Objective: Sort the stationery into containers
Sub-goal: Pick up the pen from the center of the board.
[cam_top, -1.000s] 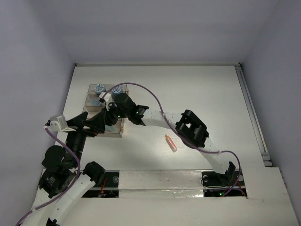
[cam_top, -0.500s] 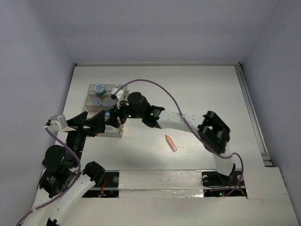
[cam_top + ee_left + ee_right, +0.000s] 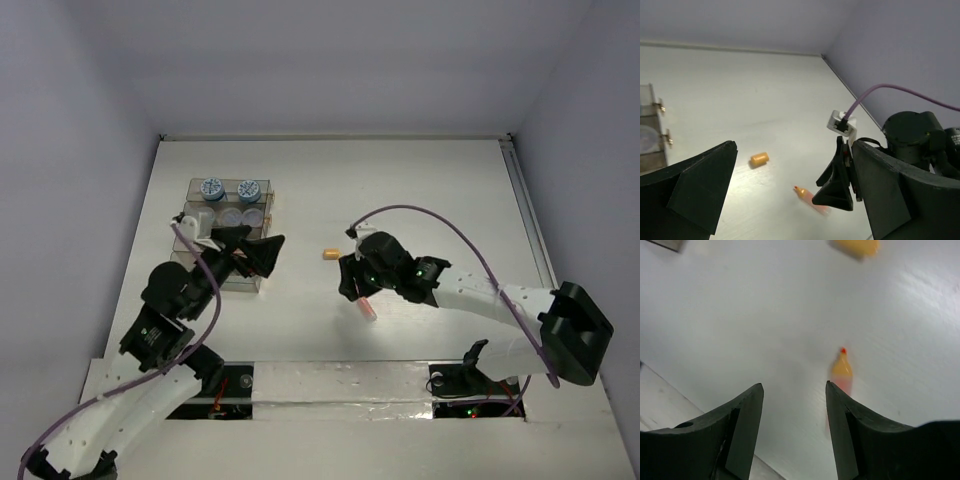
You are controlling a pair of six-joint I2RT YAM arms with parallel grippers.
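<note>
The right gripper (image 3: 352, 292) has left the stepped trays (image 3: 193, 200) and swung back over the open table. It now hangs just beside the uncapped pink-orange marker (image 3: 841, 374), jaws partly apart and empty, with the marker lying ahead of one fingertip rather than between the two. A loose orange cap (image 3: 327, 254) lies near the marker but apart from it. The left gripper (image 3: 262, 254) has shifted to the trays' right side, spread wide and holding nothing. A drop-off looks finished, and the marker seems next.
</note>
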